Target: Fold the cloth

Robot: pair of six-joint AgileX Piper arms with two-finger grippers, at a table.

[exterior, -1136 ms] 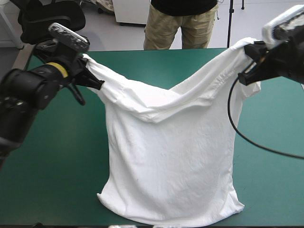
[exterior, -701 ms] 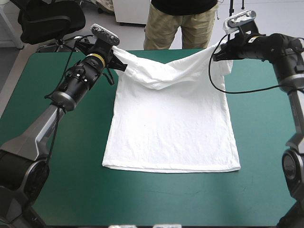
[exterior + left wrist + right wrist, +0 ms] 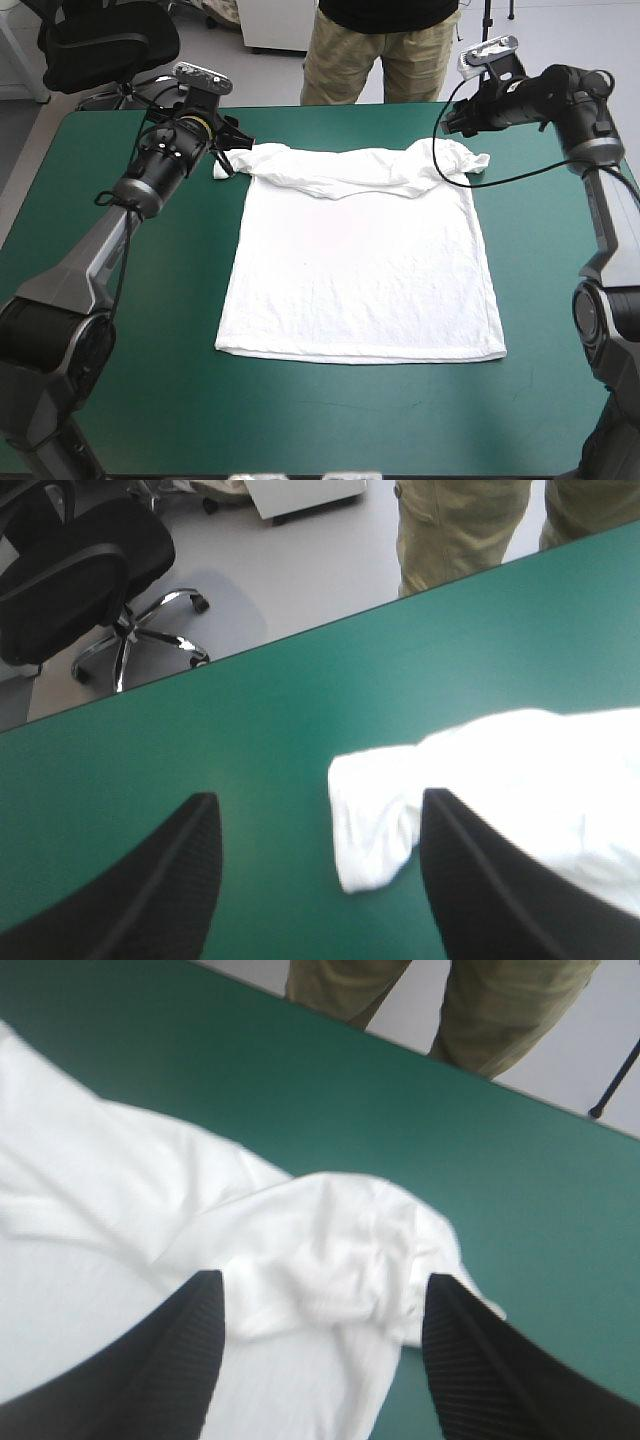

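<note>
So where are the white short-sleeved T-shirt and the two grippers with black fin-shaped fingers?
White short-sleeved T-shirt (image 3: 360,270): high view, middle of its flat body.
Left gripper (image 3: 318,796): left wrist view, midway between its open black fingertips.
Right gripper (image 3: 325,1276): right wrist view, midway between its open black fingertips.

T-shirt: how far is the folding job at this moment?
Done: the T-shirt lies spread flat on the teal-green cover, its body smooth. In hand: nothing is held; the left gripper and the right gripper are open at the far sleeves, which are bunched. Left: the sleeves need flattening, and no fold is made yet.
</note>
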